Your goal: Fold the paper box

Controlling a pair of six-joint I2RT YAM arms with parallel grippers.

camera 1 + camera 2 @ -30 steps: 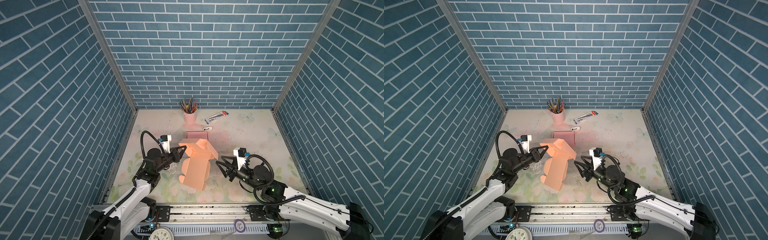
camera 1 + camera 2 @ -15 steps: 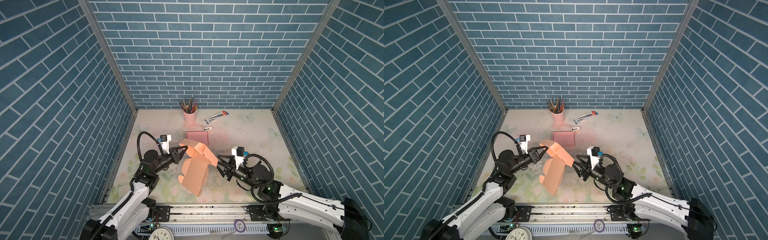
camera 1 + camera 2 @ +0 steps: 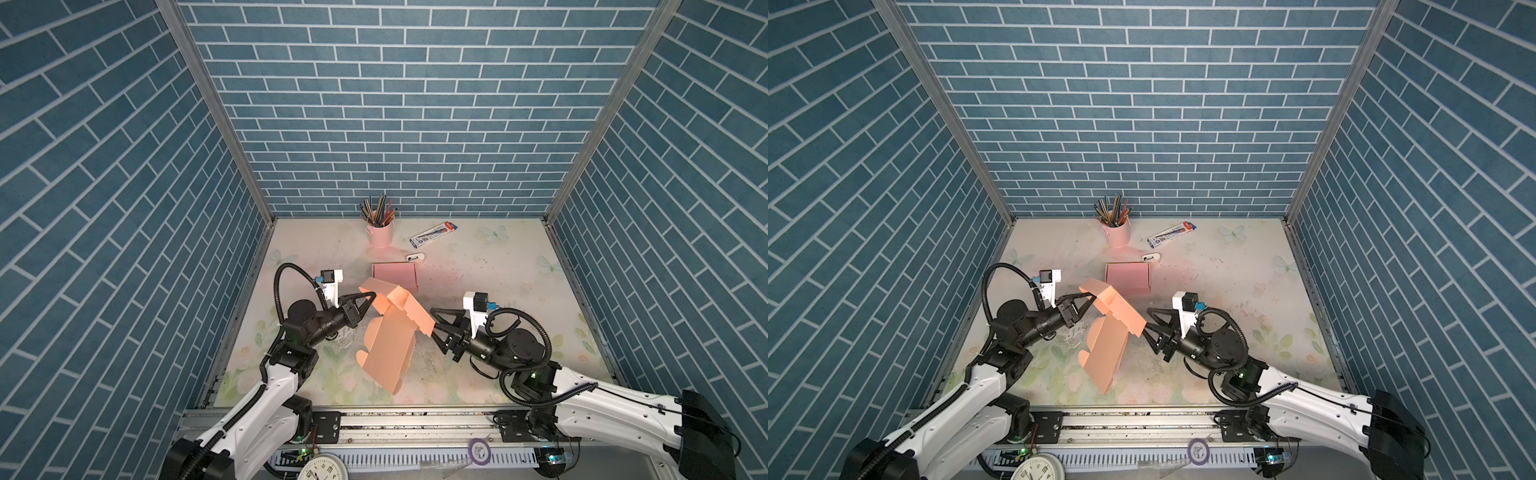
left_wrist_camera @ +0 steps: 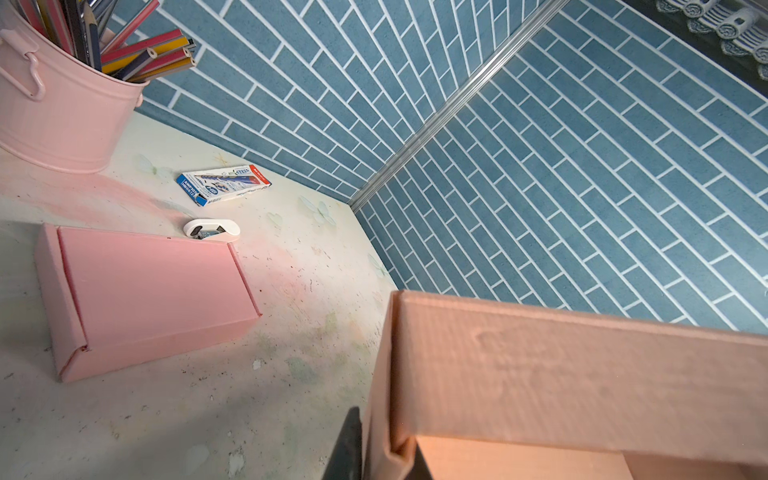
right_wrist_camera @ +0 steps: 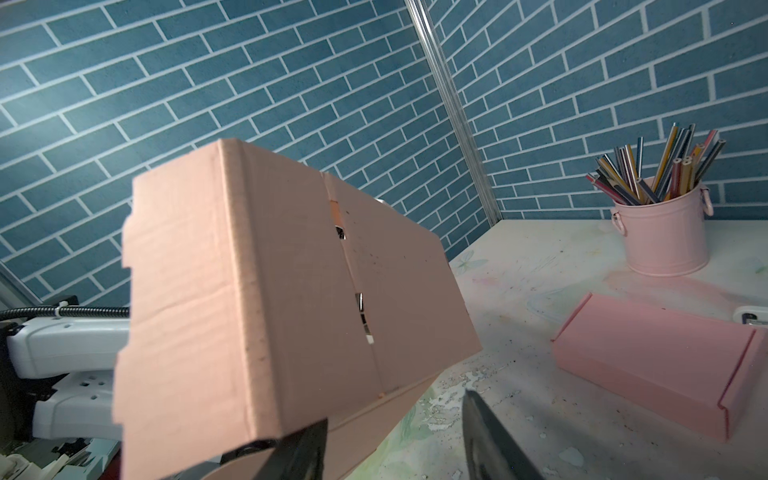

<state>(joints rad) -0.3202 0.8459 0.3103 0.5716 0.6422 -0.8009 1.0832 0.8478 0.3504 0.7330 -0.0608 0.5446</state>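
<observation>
Now the left gripper point(image 3: 371, 297) pinches the top flap of the box point(image 3: 388, 345), held tilted above the worktop's point(image 3: 498, 266) front middle, while the right gripper point(image 3: 432, 322), jaws half-wide at the opposite edge, should close squarely there before creasing.

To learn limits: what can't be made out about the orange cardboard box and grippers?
- Left gripper fingertips: left wrist view, cut by frame edge, behind orange cardboard box.
- Right gripper touching box?: both top views, flap covers it.
- Blue-and-white pencil carton print: both top views, too small.
</observation>
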